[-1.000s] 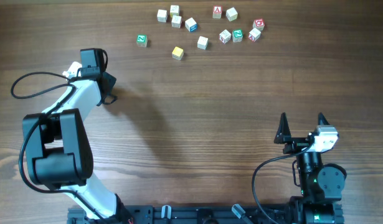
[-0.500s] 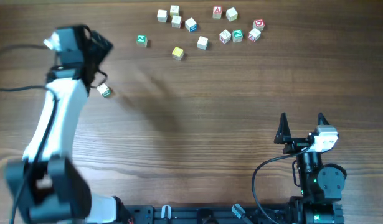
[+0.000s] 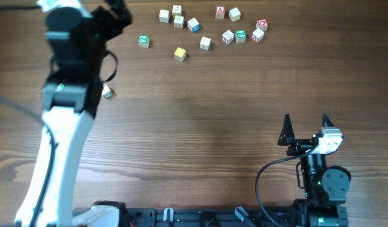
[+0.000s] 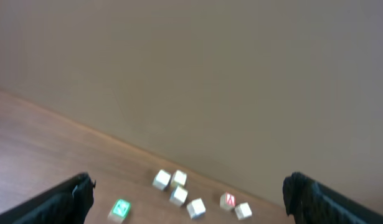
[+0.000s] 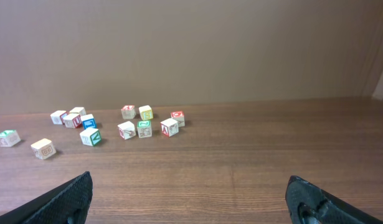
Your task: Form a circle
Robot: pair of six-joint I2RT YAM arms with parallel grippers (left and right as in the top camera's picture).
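Observation:
Several small wooden letter cubes lie scattered along the far edge, among them a green-faced cube [image 3: 143,41] and a yellow cube [image 3: 180,53]. One cube [image 3: 107,93] sits alone at the left, beside my raised left arm. No circle of cubes is in view. My left gripper [image 3: 118,14] hangs high near the far-left cubes, open and empty; its wrist view shows the green-faced cube [image 4: 121,208] and pale cubes [image 4: 178,195] between the wide fingers [image 4: 73,196]. My right gripper [image 3: 305,123] rests open and empty at the near right, far from every cube [image 5: 144,129].
The wooden table [image 3: 212,126] is bare between the far cubes and my right arm. A plain beige wall [image 5: 191,50] stands behind the table's far edge. The arm bases and a black rail [image 3: 200,217] line the near edge.
My left gripper opened and left one cube on the table at the left. It then rose and swung toward the far edge. The right arm has not moved.

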